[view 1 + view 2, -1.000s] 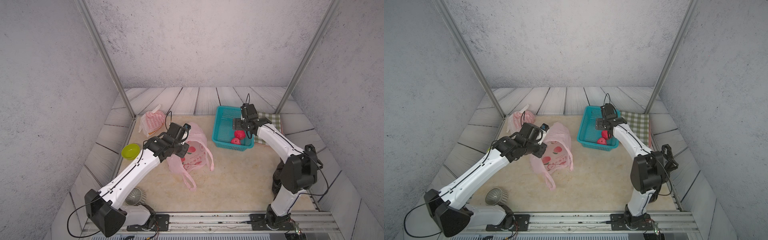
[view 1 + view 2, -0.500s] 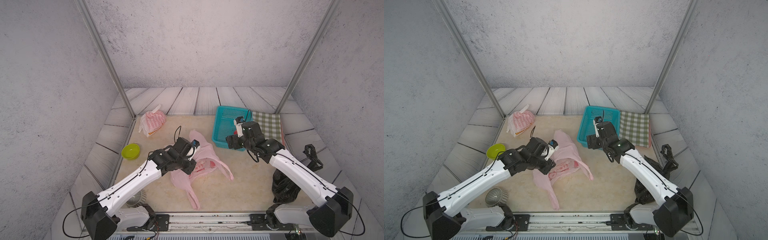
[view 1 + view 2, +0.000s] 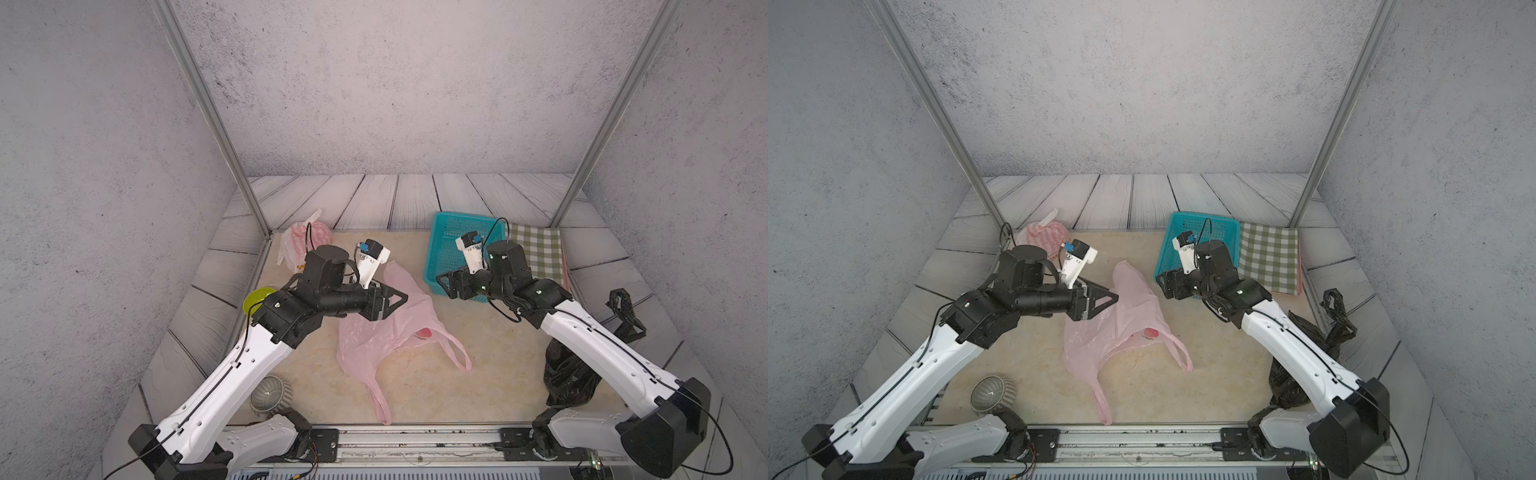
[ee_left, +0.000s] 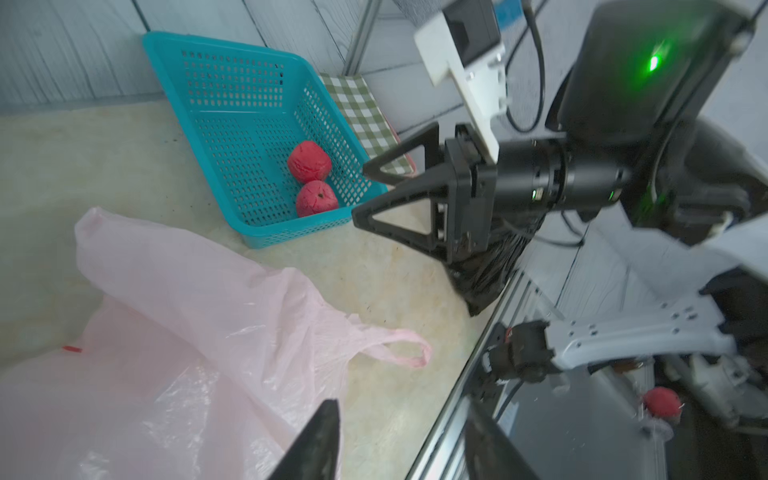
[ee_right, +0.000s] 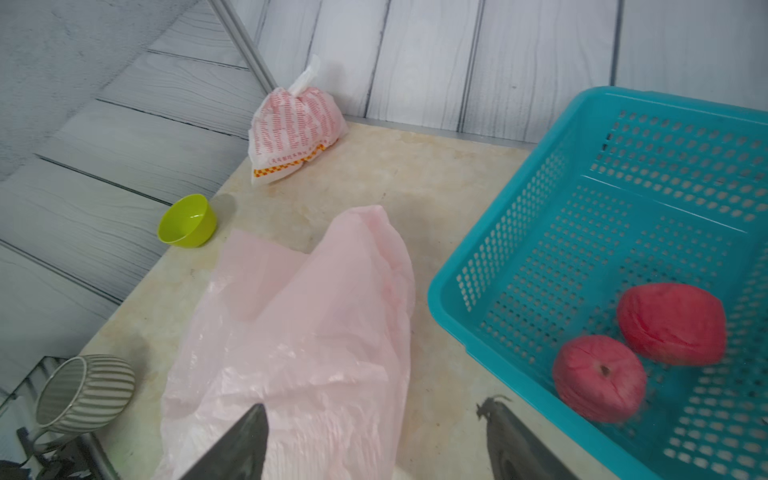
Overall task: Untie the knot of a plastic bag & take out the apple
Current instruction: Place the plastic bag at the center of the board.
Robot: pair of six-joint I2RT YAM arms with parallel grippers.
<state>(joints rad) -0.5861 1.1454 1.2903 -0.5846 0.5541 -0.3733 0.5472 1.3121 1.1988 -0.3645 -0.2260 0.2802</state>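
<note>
Left fingers (image 4: pixel 318 444) and right fingers (image 5: pixel 237 453) are hovering spread and empty; pink bag (image 3: pixel 374 336) is lying at basket's (image 3: pixel 434 249) 7 o'clock.

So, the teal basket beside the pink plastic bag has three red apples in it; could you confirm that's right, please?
Not quite. The teal basket holds two red apples, not three; the right wrist view shows both clearly, and the left wrist view agrees. The rest stands: the basket does sit beside the pink plastic bag.
</note>
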